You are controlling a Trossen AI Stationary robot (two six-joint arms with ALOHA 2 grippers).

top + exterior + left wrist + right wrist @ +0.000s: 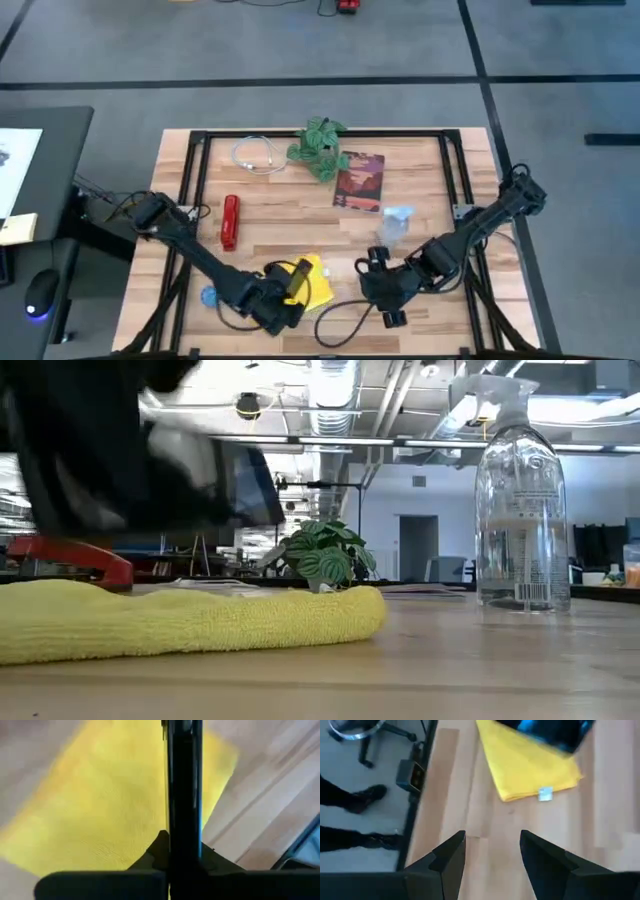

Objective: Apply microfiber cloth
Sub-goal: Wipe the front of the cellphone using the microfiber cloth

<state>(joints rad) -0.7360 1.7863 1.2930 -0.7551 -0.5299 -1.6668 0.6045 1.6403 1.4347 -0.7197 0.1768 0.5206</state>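
High view: bright yellow soft microfiber cloth lies near the table's 6 o'clock edge; left gripper clamps a thin black smartphone over it. Right gripper, fingers apart, waits beside. Risk: phone slipping if tilted

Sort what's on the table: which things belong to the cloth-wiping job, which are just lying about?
In use: microfiber cloth; smartphone, held by left end effector.
Not in use: right end effector, red stapler, book, plant, white cable, spray bottle.
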